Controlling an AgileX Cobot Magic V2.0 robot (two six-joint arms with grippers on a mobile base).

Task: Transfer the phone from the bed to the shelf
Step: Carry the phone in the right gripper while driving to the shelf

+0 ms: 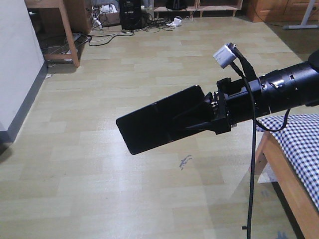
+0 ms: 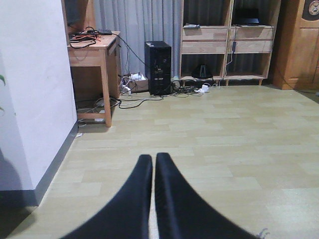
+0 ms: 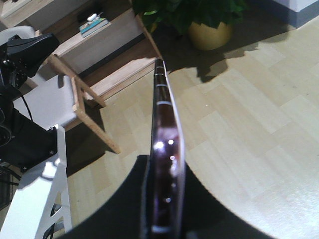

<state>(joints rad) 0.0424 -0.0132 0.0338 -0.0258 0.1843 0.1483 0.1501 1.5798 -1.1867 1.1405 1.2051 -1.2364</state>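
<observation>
My right gripper (image 1: pixel 187 122) is shut on the phone (image 1: pixel 154 119), a glossy black slab held out to the left, high over the floor. In the right wrist view the phone (image 3: pixel 162 114) shows edge-on, with a pinkish rim, clamped between the two black fingers (image 3: pixel 199 199) of the gripper (image 3: pixel 162 167). The bed (image 1: pixel 299 149), with a checked sheet and wooden frame, is at the lower right, below the arm. The pale-wood shelf (image 2: pixel 227 40) stands against the far wall across the room. My left gripper (image 2: pixel 153 158) is shut and holds nothing, pointing over bare floor.
A wooden desk (image 2: pixel 92 50) stands by the white wall (image 2: pixel 30 89), with a black computer tower (image 2: pixel 157 67) and floor cables (image 2: pixel 134 102) beside it. A brown cabinet (image 2: pixel 299 45) is far right. A potted plant (image 3: pixel 209 25) and a low wooden rack (image 3: pixel 99 50) show in the right wrist view.
</observation>
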